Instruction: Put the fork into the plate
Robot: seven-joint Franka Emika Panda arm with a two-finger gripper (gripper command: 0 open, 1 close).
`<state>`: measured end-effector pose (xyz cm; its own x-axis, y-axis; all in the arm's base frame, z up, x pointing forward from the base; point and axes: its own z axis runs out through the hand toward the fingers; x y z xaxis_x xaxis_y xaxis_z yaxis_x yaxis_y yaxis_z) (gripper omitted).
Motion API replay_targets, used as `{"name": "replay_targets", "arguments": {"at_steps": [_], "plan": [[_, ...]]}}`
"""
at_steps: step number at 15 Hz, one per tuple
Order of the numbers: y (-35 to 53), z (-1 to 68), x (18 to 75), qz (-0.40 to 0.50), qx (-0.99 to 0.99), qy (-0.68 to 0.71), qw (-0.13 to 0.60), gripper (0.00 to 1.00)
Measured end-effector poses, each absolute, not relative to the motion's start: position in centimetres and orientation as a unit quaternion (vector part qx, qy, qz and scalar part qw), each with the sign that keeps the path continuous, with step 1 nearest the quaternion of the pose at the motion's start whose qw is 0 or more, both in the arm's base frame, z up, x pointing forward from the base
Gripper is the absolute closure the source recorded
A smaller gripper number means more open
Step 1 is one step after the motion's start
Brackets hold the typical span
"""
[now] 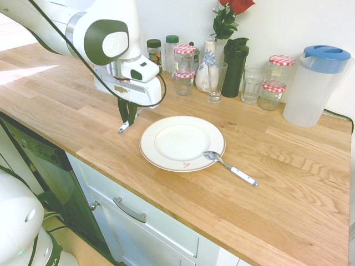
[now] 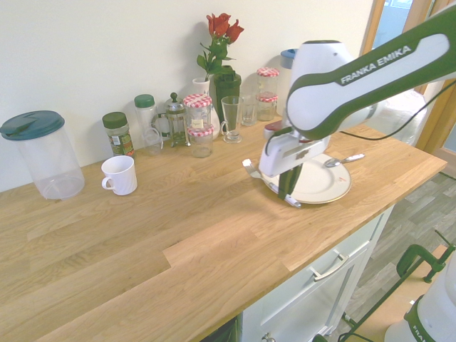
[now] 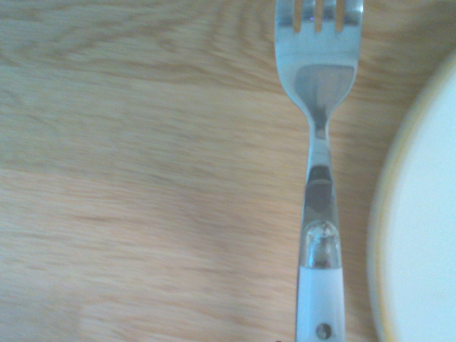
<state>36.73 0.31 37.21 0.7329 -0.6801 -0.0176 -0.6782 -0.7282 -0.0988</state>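
Wrist view: metal fork [image 3: 320, 78] – 4 slim tines.

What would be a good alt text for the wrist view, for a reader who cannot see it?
Close-up of a silver fork with a white handle, over a wooden countertop. The curved rim of a white plate shows beside it; the fork is not on the plate.

the arm [image 2: 356, 85] is glossy white with dark green panels, "franka emika" lettering and a loose black cable [image 2: 399, 130].
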Motion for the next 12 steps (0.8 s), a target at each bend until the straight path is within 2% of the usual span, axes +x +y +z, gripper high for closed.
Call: {"name": "replay_targets", "arguments": {"at_steps": [5, 12], "plan": [[-5.9, 37.5, 35.7, -0.014, -0.915, 0.396, 0.069, 1.0], [-8.3, 35.9, 35.1, 0.012, -0.904, 0.423, 0.063, 1.0]]}}
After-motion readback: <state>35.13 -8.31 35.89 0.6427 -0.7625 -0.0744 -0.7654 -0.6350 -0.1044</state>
